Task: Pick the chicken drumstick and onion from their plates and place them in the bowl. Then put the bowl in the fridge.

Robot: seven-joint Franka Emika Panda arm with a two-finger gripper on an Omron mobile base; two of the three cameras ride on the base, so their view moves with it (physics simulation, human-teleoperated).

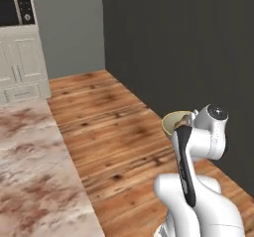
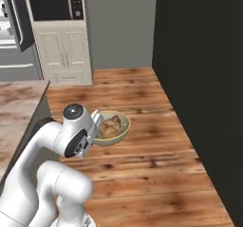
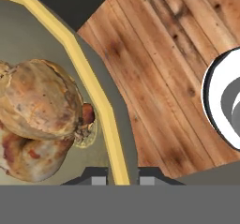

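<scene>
My gripper [image 3: 123, 180] is shut on the pale yellow rim of the olive-tan bowl [image 3: 101, 101], one finger inside and one outside. The bowl [image 2: 118, 135] hangs off the hand above the wooden floor, beside the gripper [image 2: 97, 126]. Two golden-brown lumps lie in it. The rounder upper one with a stubby root end looks like the onion [image 3: 42, 101]; under it lies the chicken drumstick [image 3: 30, 160]. From the left base camera the bowl [image 1: 171, 123] peeks out behind the hand. Part of the grey fridge [image 2: 16, 67] stands far left in the right base camera's view, door open. The plates are out of view.
A dark wall [image 2: 204, 79] runs close along the right of the bowl. A marble counter [image 1: 30, 171] lies to the left. Cream cabinets with a built-in microwave [image 2: 57, 5] stand at the back. Wooden floor [image 2: 142, 174] stretches between them.
</scene>
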